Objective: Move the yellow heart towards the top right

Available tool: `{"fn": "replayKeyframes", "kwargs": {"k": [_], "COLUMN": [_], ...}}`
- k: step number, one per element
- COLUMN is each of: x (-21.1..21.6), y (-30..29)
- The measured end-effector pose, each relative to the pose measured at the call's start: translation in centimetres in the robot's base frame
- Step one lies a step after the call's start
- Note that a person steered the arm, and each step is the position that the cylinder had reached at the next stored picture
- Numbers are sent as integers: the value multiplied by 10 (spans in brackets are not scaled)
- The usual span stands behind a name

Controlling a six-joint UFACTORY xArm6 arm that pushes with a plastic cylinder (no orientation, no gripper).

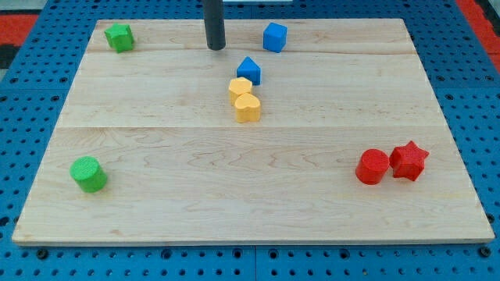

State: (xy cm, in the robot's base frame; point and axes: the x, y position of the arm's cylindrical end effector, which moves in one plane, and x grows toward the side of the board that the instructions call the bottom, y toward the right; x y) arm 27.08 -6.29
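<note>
Green cylinder (88, 173) nearest; yellow heart (248, 108) pointing toward view's bottom

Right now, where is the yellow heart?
The yellow heart sits near the board's middle, a bit toward the view's top, touching the other yellow block just above it. My tip is farther up, to the view's left.

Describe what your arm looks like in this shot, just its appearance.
Only my end effector shows: a straight, dark, nearly black cylindrical rod entering from the view's top, with a plain blunt end, my tip. It has a smooth matte surface with a faint highlight along one side. No cables, markings or joints are visible; the rest of the arm is out of frame.
</note>
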Motion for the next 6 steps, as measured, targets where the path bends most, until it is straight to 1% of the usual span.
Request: {"fn": "replayKeyframes", "kwargs": {"k": [2, 3, 4, 5, 6], "x": [60, 78, 79, 89, 121], "y": [-5, -11, -21, -25, -23]}}
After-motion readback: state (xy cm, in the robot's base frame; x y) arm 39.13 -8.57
